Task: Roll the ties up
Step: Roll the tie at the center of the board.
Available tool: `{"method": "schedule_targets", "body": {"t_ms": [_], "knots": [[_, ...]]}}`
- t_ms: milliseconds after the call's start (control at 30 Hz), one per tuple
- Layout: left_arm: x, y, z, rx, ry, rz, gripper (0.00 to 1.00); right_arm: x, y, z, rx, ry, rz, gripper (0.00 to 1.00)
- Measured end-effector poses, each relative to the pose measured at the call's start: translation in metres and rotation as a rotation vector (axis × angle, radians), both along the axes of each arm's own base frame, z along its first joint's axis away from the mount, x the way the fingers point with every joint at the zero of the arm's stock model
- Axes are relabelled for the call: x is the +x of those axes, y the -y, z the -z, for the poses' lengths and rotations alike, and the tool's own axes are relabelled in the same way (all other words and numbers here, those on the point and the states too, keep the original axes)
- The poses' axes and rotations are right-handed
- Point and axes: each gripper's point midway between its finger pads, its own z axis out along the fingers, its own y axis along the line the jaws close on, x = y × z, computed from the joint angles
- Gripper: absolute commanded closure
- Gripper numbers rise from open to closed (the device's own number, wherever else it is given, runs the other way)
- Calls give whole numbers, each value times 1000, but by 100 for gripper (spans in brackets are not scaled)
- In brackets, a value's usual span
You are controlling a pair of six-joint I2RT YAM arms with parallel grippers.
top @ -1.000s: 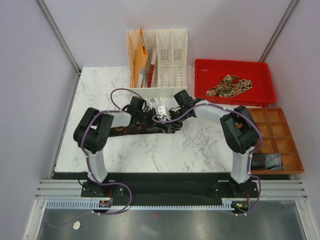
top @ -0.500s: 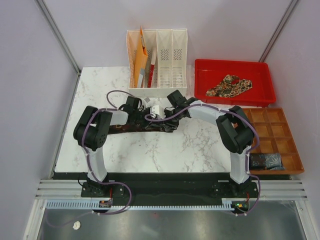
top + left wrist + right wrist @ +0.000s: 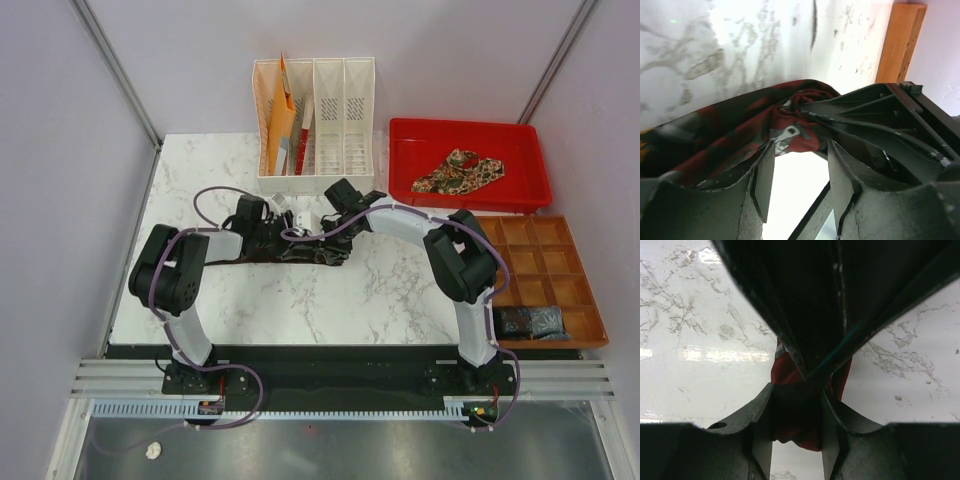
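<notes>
Both arms reach in over the middle of the marble desk (image 3: 300, 310) and meet at the dark maroon tie (image 3: 232, 260), which lies as a long strip running left to right across the desk just in front of the white file rack (image 3: 330, 100). Left end effector (image 3: 272, 240): in its wrist view the left end effector (image 3: 797, 180) has its 2 fingers (image 3: 762, 185) spread, with bare white desk showing in the gap and no fabric between them; the dark maroon tie (image 3: 740, 130) lies bunched and folded just beyond the fingertips, red lining and a small pale label visible. Right end effector (image 3: 325, 245): in its wrist view the right end effector (image 3: 796, 405) is pinching a fold of the dark maroon tie (image 3: 790, 375), red cloth filling the gap between the fingers (image 3: 760, 425); a dark blurred part fills the upper half of that view, identity not resolvable. The black frame of the right end effector (image 3: 880, 115) sits close beside the left one. Paisley tie (image 3: 458, 170) lies crumpled in the red tray (image 3: 400, 135) at the far right. Orange folders (image 3: 283, 120) stand in the leftmost slots of the file rack. Wooden compartment box (image 3: 545, 270) at the desk's right edge holds dark items (image 3: 530, 322) in a near cell.
</notes>
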Motion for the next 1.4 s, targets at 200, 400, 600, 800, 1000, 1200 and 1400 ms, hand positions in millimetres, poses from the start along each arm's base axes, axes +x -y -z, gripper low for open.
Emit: {"method": "schedule_targets", "body": {"t_ms": [200,400,600,800,1000,1200,1400], "knots": [[-7,22,-7,-29,15,37,48,0,0,0,-8,-8,-7,100],[-8,37,0,-37,-10,49,73,-2,3,0,-19,-17,-9,97],[-3,38,2,-41,-47,57,98,1,7,2,-32,-8,-8,76],[-2,36,2,0,-71,78,98,2,7,1,-27,-13,-3,43],[2,19,14,75,-93,53,98,4,16,-7,-6,-83,48,20],[3,1,25,101,-133,37,98,17,31,-17,52,-150,135,17],[3,-3,28,104,-146,66,98,15,18,-17,128,-183,149,5]]}}
